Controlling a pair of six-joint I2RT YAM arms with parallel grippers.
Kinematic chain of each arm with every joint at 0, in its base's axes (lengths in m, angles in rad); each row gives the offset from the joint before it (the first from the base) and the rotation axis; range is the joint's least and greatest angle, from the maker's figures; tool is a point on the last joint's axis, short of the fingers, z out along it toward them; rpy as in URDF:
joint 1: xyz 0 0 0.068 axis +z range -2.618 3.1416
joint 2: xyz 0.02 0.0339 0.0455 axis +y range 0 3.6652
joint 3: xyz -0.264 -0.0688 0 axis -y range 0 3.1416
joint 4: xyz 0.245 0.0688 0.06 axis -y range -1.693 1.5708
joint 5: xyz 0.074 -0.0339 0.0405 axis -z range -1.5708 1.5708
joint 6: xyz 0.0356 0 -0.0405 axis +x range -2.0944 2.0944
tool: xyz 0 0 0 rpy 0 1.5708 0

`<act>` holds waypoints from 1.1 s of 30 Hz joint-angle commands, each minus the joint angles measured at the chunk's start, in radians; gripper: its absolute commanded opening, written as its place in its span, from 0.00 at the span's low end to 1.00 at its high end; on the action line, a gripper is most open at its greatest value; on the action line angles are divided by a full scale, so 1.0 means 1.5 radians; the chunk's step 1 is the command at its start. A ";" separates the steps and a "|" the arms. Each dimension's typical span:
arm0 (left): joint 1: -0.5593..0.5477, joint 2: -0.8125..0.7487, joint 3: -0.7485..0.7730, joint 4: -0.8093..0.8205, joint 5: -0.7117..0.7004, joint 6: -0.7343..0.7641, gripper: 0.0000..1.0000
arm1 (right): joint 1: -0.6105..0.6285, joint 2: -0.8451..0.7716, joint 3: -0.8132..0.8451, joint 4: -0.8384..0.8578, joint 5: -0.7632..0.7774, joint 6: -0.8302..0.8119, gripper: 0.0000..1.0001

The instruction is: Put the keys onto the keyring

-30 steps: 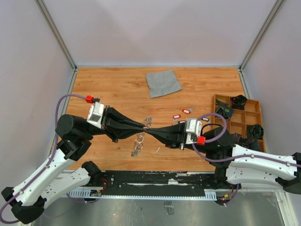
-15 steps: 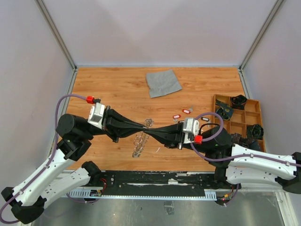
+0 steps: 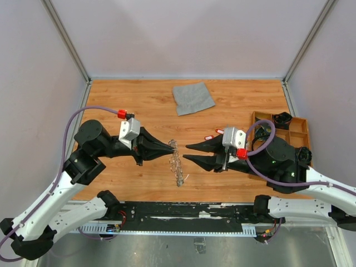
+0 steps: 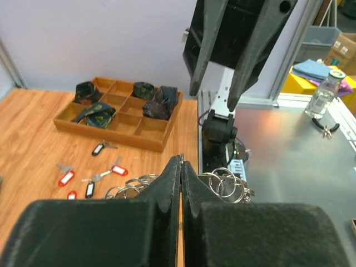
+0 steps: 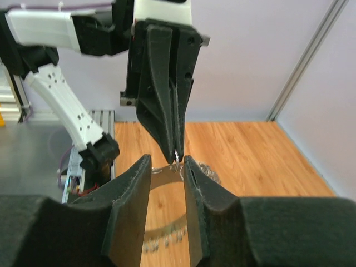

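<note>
Keyring (image 3: 177,164): big silvery ring w/ spiky metal fringe, pinched betw. closed L gripper (image 3: 170,148) tips, front-centre. R gripper (image 3: 185,152) jaws part-open, holding nothing, just beside. Keys (image 4: 118,169) loose on wood table (image 3: 139,105) nr compartment tray (image 4: 105,133); pale walls (image 3: 183,33).

Silvery keyring (image 3: 177,162) is held up in the air above the mid-desk (image 3: 128,100); red- and black-tagged keys (image 4: 66,177) are lying scattered flat, apart from it.

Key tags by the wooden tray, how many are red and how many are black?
Red key tags: 3
Black key tags: 2
Total: 5 tags showing in the left wrist view
</note>
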 commanded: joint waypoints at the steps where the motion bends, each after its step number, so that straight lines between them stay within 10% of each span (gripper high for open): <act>1: -0.007 0.034 0.057 -0.134 -0.004 0.079 0.00 | -0.007 0.028 0.074 -0.258 0.017 -0.006 0.31; 33: -0.051 0.047 0.074 -0.234 0.005 0.162 0.01 | -0.007 0.115 0.082 -0.238 0.035 0.014 0.24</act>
